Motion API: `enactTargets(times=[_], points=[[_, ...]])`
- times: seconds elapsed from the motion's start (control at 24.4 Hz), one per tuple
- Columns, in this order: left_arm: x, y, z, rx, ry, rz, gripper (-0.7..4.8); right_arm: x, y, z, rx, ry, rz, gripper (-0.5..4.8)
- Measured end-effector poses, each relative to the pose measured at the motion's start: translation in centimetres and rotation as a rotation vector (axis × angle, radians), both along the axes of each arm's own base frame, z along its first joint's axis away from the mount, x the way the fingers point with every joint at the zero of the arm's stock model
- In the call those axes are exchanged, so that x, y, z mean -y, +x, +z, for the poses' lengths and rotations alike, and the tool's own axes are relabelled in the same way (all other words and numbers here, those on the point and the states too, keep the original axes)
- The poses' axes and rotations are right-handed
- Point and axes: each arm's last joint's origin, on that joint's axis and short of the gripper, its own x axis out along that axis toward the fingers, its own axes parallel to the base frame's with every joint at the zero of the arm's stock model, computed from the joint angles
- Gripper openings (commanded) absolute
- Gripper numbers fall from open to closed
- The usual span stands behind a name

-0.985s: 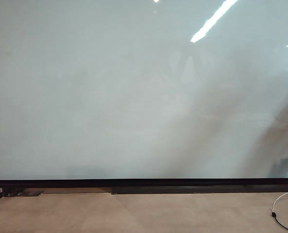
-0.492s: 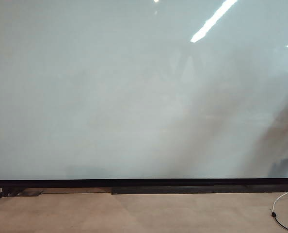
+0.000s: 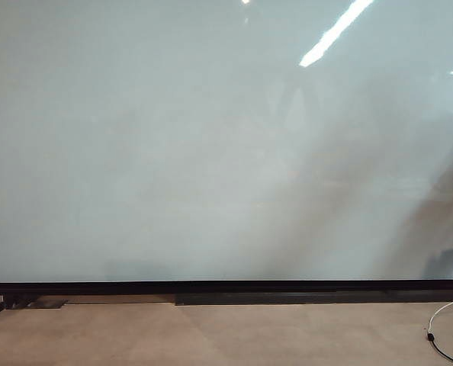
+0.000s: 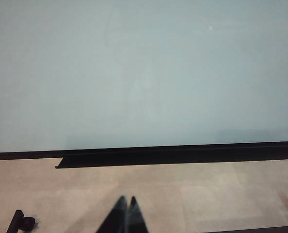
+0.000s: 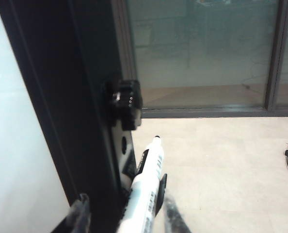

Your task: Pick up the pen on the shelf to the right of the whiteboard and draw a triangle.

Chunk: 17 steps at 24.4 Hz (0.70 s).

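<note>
Exterior view: even, soft indoor light. Whiteboard [image 3: 211,145] glossy; bright streaks of ceiling-lamp glare near its upper right, a faint brownish reflection hazing its right half. Dark shadow band under the board's lower frame. Floor [image 3: 211,335] evenly lit, slightly soft.

Left wrist view: flat, dim-grey light on the board; left gripper [image 4: 125,216] tips dark and blurred at the picture's edge.

Right wrist view: pen [image 5: 146,187] bright, fairly sharp; right gripper [image 5: 127,213] fingers blurred, out of focus. Black frame [image 5: 61,107] underexposed. Glass wall [image 5: 202,48] shows murky reflections.
</note>
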Motion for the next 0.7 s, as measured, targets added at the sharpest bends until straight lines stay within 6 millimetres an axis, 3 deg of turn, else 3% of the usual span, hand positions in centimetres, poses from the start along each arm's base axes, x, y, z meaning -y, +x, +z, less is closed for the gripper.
enactTargets(times=[0.12,0.7], points=[[0.0,0.0,0.0,0.0,0.0,0.0,-0.05,0.09,-0.05,-0.01,0.0,0.0,-0.003,1.46],[0.0,0.0,-0.01,-0.001,0.0,0.0,-0.05,0.24,-0.14,-0.04,-0.002,-0.002,0.006,1.43]])
